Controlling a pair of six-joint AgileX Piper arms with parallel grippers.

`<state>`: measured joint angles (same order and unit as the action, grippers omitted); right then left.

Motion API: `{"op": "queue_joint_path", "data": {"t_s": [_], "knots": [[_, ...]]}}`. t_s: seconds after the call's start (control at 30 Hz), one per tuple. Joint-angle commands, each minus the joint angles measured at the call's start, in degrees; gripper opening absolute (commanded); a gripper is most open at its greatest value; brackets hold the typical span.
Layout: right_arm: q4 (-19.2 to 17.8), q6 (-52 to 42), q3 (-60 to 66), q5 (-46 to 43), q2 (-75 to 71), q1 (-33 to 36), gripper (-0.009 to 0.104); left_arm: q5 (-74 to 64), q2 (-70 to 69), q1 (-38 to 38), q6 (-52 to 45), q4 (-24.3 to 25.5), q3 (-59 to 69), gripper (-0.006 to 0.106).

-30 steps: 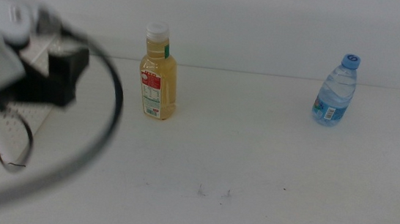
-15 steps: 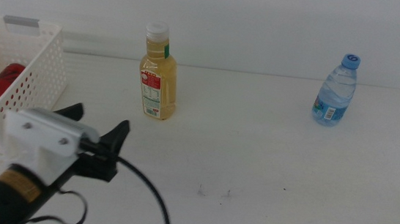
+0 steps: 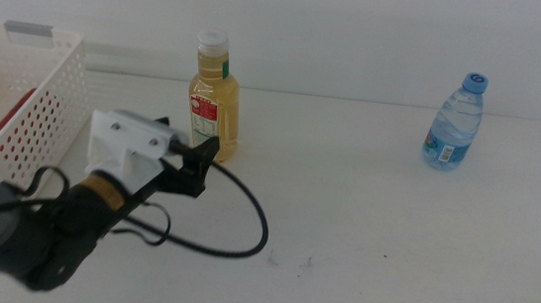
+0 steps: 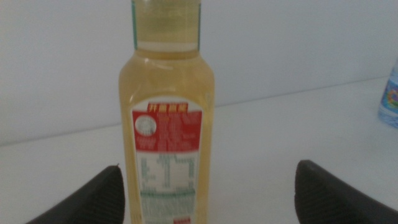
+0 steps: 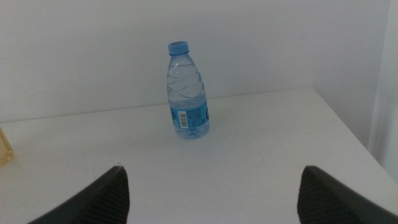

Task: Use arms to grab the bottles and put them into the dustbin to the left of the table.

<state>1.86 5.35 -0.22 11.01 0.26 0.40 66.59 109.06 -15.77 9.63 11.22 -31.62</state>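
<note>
- The yellow juice bottle [image 3: 215, 98] stands upright near the back edge of the white counter [image 3: 364, 210]. It is a squarish clear plastic body full of pale yellow liquid, with a white cap and a red-and-white printed label [image 4: 168, 158].
- The left gripper [image 3: 183, 155] has its dark jaws spread wide and grips nothing. It sits just in front of the juice bottle on the basket side, and it is not clear from above whether a jaw tip touches the bottle. In the left wrist view the bottle [image 4: 168, 130] stands between the two jaw tips, nearer one of them, with open room on the other side.
- The left arm [image 3: 54, 225] reaches toward the juice bottle with a white housing block behind the gripper, and a black cable [image 3: 234, 218] loops over the bare counter beside the bottle.
- The dustbin [image 3: 42, 100] is a white plastic basket with walls of small round holes and a grey tab on its rim. It stands to the left of the juice bottle, and the red soda can [image 3: 10, 121] lies inside it.
- The water bottle [image 3: 454, 122] is small, clear and ribbed with a blue cap. It stands upright well to the right of the juice bottle, near the counter's back edge, with smooth empty surface between them.
- The right gripper [image 5: 211, 196] is released, jaws wide apart, and faces the water bottle [image 5: 186, 93] from well back, far from the juice bottle.
</note>
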Motion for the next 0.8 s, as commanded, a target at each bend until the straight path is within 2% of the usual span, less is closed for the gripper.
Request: {"op": "queue_joint_path", "data": {"t_s": [0.0,0.4,0.6,0.77], "knots": [[-0.25,-0.24,0.22,-0.33,-0.26,-0.40,0.092,-2.18,2.09,0.48,0.84,1.13,-4.23,0.094],[-0.25,-0.24,0.22,-0.33,-0.26,-0.40,0.093,-4.86,15.00,1.62,1.20,0.92,-19.89,0.094],[-0.25,-0.24,0.22,-0.33,-0.26,-0.40,0.093,-5.12,20.11,1.62,1.20,3.33,-25.86,0.094],[-0.25,-0.24,0.22,-0.33,-0.26,-0.40,0.093,-5.23,23.83,1.50,1.20,3.41,-30.79,0.094]]}}
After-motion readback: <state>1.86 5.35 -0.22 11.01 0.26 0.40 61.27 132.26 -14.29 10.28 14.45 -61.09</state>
